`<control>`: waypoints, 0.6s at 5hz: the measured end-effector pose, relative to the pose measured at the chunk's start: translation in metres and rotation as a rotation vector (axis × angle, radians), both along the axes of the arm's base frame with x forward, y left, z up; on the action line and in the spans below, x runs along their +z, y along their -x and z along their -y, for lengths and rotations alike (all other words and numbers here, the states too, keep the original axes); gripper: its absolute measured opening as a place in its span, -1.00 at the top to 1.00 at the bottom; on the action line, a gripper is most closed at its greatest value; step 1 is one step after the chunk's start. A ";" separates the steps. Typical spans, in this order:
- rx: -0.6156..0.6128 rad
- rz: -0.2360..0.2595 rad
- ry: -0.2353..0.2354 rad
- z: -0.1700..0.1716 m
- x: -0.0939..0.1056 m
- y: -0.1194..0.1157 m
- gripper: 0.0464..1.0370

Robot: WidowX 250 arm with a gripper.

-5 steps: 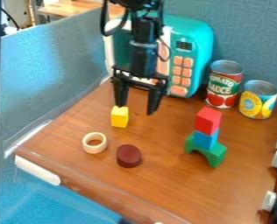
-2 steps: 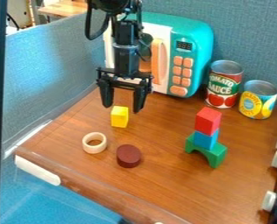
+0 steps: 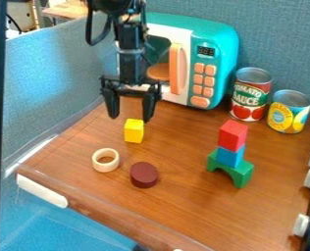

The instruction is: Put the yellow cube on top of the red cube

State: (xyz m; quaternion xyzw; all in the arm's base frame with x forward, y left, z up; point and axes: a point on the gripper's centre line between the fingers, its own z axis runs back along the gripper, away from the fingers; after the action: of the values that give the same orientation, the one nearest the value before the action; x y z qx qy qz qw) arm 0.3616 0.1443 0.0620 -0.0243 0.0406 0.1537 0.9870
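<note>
The black robot arm [image 3: 130,54], cut off at the top, partly hides the teal toy microwave [image 3: 213,37]. Its black gripper [image 3: 130,119] points down, 2 fingers spread, by the smooth yellow cube [image 3: 133,132] (contact is unclear), nearer the brown wooden table's [image 3: 184,206] left edge. The smooth red cube [image 3: 232,136] tops a 3-piece stack nearer the right edge.

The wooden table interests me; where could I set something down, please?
Bare wood lies between the dark red cylinder and green arch, and nearer the camera. It is crowded where the gripper hangs near the yellow cube.
</note>
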 end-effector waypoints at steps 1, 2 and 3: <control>0.023 -0.018 0.009 -0.004 -0.005 -0.002 -0.93; 0.046 -0.037 0.010 -0.005 -0.013 -0.001 -0.93; 0.055 -0.045 0.007 -0.006 -0.018 -0.001 -0.93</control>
State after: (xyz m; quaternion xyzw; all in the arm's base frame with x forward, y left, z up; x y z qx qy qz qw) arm 0.3630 0.1505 0.0442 -0.0254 0.0626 0.1814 0.9811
